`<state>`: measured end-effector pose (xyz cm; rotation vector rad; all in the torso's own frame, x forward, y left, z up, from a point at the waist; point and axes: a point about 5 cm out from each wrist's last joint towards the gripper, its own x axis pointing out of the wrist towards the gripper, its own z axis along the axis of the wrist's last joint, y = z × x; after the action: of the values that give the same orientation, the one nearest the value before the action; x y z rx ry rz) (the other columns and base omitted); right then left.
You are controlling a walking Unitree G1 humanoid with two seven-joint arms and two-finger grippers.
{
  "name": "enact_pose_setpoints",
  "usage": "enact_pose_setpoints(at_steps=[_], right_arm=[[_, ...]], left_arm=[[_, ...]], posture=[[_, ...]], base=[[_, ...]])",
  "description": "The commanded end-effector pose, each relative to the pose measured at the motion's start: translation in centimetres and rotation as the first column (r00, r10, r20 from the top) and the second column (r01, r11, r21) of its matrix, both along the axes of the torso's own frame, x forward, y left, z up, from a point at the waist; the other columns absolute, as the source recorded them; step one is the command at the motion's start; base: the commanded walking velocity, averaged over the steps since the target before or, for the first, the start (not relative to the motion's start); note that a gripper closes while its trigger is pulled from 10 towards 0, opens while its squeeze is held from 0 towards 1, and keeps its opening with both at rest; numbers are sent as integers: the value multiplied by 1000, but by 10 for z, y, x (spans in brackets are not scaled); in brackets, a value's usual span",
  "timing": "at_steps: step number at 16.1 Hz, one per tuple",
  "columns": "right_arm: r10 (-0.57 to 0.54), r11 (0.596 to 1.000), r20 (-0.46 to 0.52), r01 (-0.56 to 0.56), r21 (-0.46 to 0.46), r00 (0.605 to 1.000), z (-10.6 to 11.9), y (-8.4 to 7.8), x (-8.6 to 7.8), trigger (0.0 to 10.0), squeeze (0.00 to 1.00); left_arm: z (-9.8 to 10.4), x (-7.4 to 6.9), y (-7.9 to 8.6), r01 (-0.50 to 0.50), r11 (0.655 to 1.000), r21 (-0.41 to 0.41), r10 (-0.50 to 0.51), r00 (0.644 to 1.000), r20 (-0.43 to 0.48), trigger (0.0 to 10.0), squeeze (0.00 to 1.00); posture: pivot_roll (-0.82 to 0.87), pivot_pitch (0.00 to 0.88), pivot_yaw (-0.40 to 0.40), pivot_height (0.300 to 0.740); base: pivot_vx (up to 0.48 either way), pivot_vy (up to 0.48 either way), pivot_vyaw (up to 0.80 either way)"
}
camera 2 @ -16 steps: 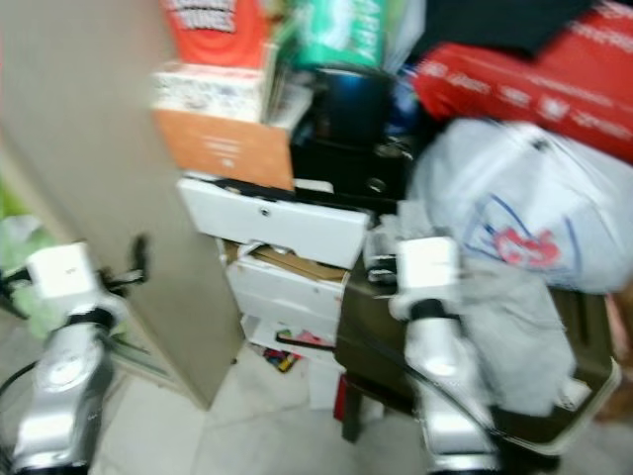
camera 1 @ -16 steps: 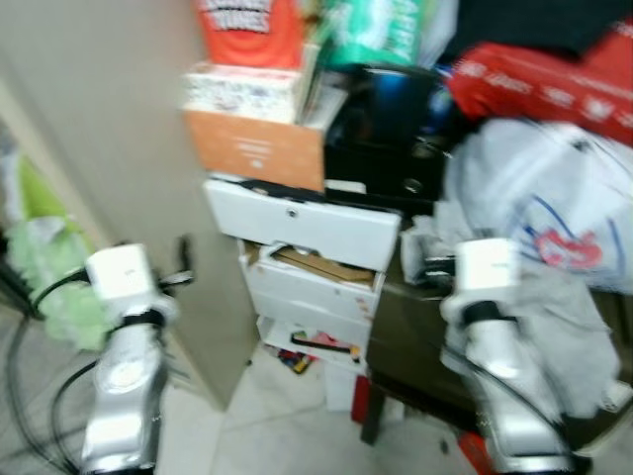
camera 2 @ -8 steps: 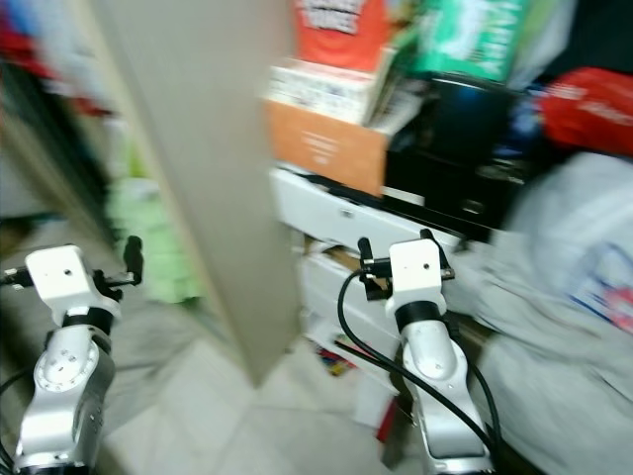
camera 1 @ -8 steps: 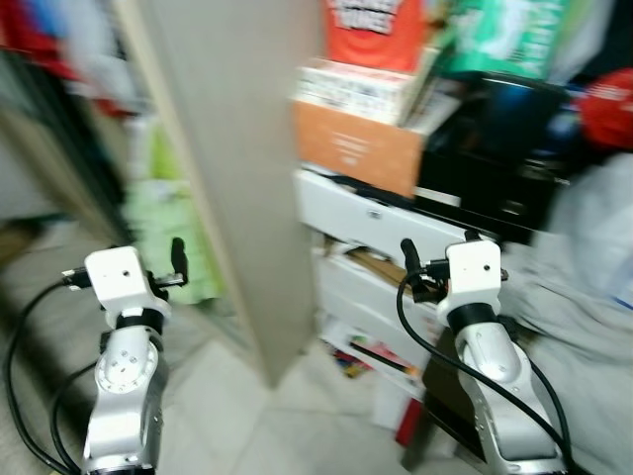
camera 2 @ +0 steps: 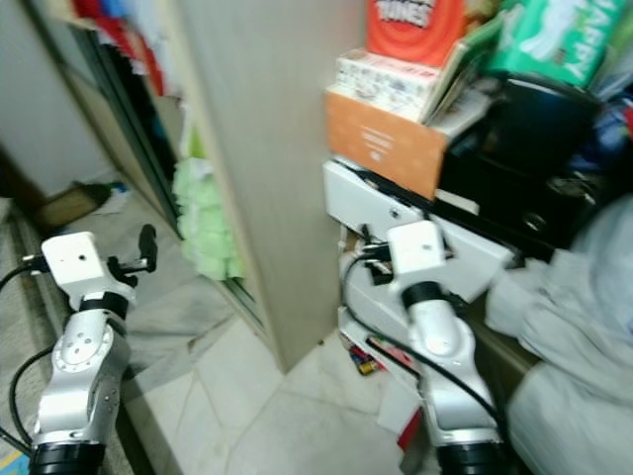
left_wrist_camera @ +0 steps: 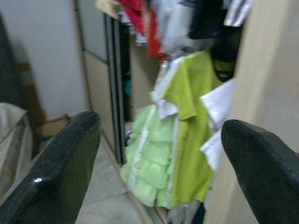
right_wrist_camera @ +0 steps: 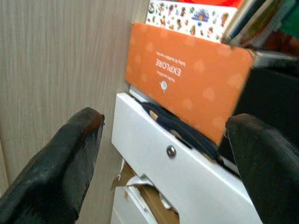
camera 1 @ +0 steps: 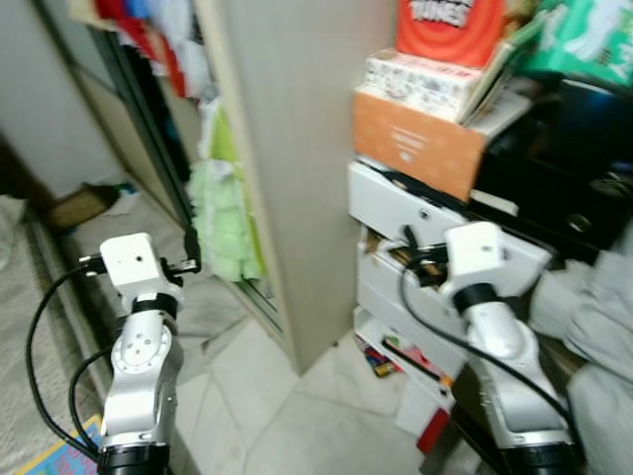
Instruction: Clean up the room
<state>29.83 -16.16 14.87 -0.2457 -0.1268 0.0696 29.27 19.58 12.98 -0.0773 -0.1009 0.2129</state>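
Two silver jointed arms carry white boxy wrist housings (camera 1: 132,262), looping black cables (camera 1: 40,336) and glossy, rounded black gripper fingers (left_wrist_camera: 60,172).

A tall wooden panel (camera 1: 297,148) in light beige stands in the middle of the room, the side of a wardrobe. To its left the wardrobe (left_wrist_camera: 140,70) is open, with a dark sliding-door frame (camera 1: 148,129), and clothes hang inside it, among them a light green dress (left_wrist_camera: 159,158). The floor (camera 1: 297,416) has pale tiles with thin joints. A grey wall (camera 1: 49,89) closes the far left. To the right of the panel stands a white set of drawers (camera 1: 415,257), some of them pulled out. The light is soft and even.
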Motion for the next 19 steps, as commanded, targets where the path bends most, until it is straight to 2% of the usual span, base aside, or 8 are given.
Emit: enact_pose_setpoints(at_steps=[1, 4, 9, 11, 13, 16, 19], right_arm=[[18, 1000, 8, -18, 17, 1000, 2, 6, 1, 10000, 0], [19, 1000, -2, -19, -1, 1000, -3, 2, -7, 10000, 0], [36, 999, 28, -36, 11, 999, 5, 7, 4, 10000, 0], [40, 999, 30, -41, 10, 999, 6, 8, 5, 10000, 0], [33, 999, 34, -34, 8, 999, 7, 6, 6, 10000, 0], [44, 999, 52, -43, -8, 998, 10, 7, 10, 10000, 0], [38, 999, 50, -39, 5, 998, 7, 7, 6, 10000, 0]], left_arm=[[-2, -2, 8, -28, 1000, 1, 28, 1000, -11, 10000, 0], [-10, -7, 1, 9, 1000, -27, -10, 999, -33, 10000, 0], [-6, 0, -5, 28, 996, -80, -31, 999, -41, 10000, 0], [-5, 1, -3, 31, 998, -60, -33, 999, -31, 10000, 0], [-5, 3, -3, 35, 996, -79, -38, 999, -31, 10000, 0], [1, 7, -9, 63, 995, -77, -64, 998, -14, 10000, 0], [-1, 2, -7, 45, 997, -69, -46, 999, -4, 10000, 0]], posture=[[-133, 0, 64, 740], [-139, 0, 62, 740], [-132, 0, 60, 740], [-135, 0, 62, 740], [-143, 0, 70, 740], [-140, 0, 69, 740], [-131, 0, 64, 740]], base=[[0, 0, 800], [0, 0, 800], [0, 0, 800], [0, 0, 800], [0, 0, 800], [0, 0, 800], [0, 0, 800]])
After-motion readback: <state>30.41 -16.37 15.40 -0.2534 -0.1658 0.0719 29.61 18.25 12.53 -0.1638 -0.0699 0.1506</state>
